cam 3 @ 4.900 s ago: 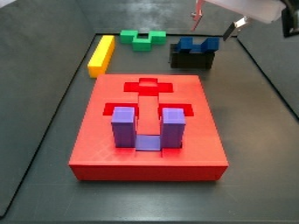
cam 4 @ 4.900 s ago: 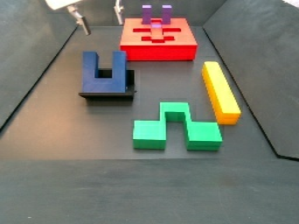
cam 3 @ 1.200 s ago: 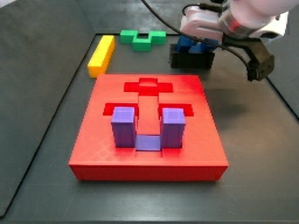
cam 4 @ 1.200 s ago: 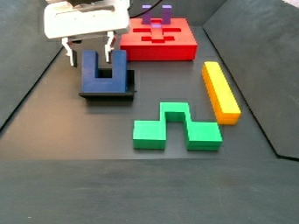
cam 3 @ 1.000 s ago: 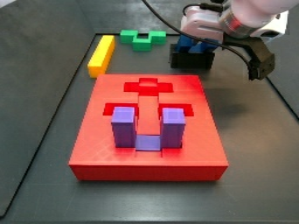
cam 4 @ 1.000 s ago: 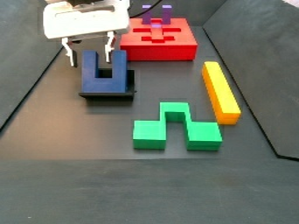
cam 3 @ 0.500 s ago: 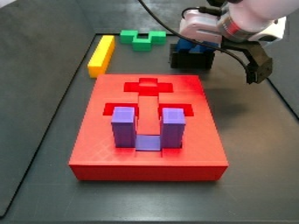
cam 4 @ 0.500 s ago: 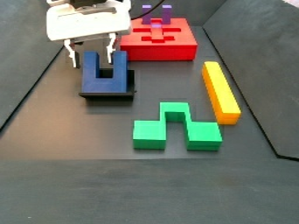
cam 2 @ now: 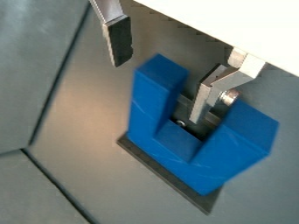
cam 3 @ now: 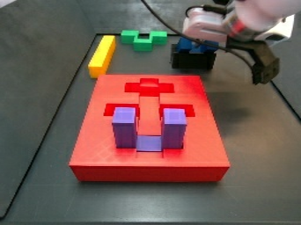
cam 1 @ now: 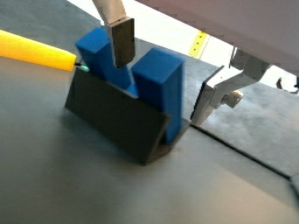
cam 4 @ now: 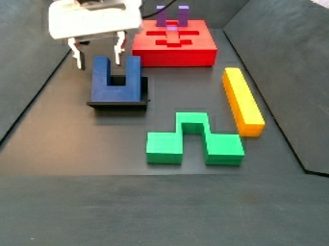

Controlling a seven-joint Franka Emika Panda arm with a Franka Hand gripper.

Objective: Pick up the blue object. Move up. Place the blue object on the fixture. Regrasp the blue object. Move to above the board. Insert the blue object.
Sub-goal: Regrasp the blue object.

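The dark blue U-shaped blue object [cam 4: 113, 81] stands legs-up on the black fixture [cam 4: 130, 104], beside the red board [cam 4: 175, 57]. Both also show in a side view: blue object [cam 3: 194, 47], fixture [cam 3: 187, 62], board [cam 3: 118, 156]. My gripper [cam 4: 106, 60] is open just above them. In both wrist views its fingers straddle one leg of the blue object [cam 1: 162, 72] [cam 2: 156, 96]: one finger [cam 2: 208, 96] is in the slot, the other finger [cam 2: 117, 39] is outside. The gripper [cam 1: 162, 90] [cam 2: 159, 94] [cam 3: 217, 41] holds nothing.
A lighter purple U-shaped piece [cam 3: 147, 128] [cam 4: 174, 14] sits in a recess of the board. A yellow bar [cam 3: 102, 54] [cam 4: 241, 99] [cam 1: 35, 48] and a green notched block [cam 3: 147, 38] [cam 4: 193, 140] lie on the dark floor. Low walls ring the floor.
Since 4.9 s ago the gripper has come down from high above to the blue object on the fixture. Over the last second it has only drifted slightly.
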